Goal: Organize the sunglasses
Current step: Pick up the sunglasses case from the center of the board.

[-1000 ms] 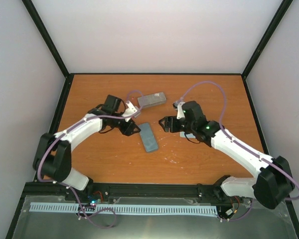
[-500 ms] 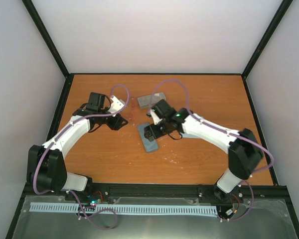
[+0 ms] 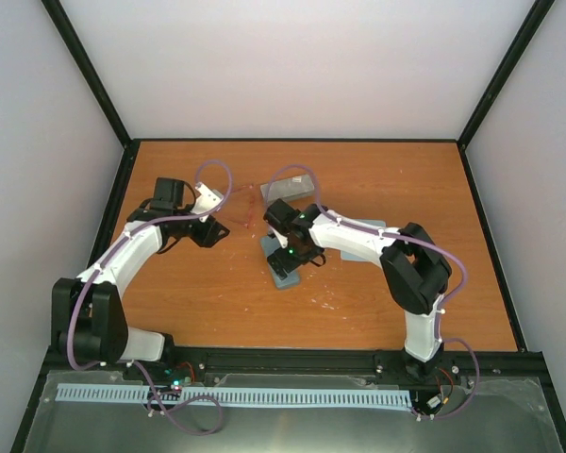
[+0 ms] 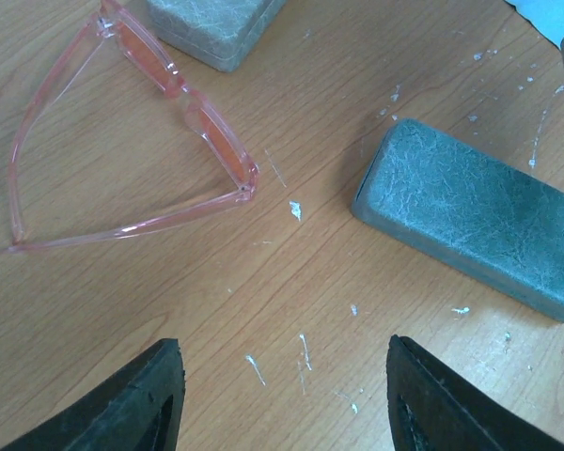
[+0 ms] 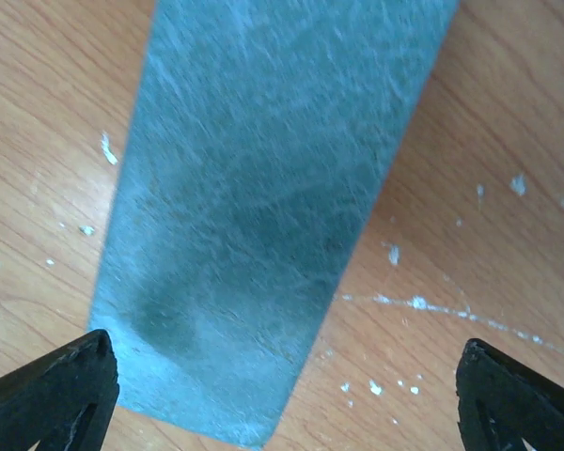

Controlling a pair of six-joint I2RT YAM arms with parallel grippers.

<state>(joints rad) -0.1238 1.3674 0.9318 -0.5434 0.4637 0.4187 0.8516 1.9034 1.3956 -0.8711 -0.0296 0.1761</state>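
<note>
The sunglasses (image 4: 211,132), a thin see-through pink frame with arms folded out in a triangle, lie flat on the wooden table at the upper left of the left wrist view. They show faintly in the top view (image 3: 249,212). My left gripper (image 4: 282,395) is open and empty, hovering above bare table just short of them; in the top view it (image 3: 212,231) is left of them. My right gripper (image 5: 287,390) is open, jaws wide, straddling the near end of the blue-grey case (image 5: 263,207) from above, holding nothing. In the top view it (image 3: 288,253) covers most of that case (image 3: 285,276).
A grey case (image 3: 288,187) lies to the right of the sunglasses, its end also in the left wrist view (image 4: 211,28). The blue-grey case shows there at the right (image 4: 479,221). A pale blue cloth corner (image 4: 555,14) peeks in top right. White scratches mark the table.
My right arm has swung left from beside the blue-grey case to directly over it. My left gripper has drawn back to the left, away from the cases.
</note>
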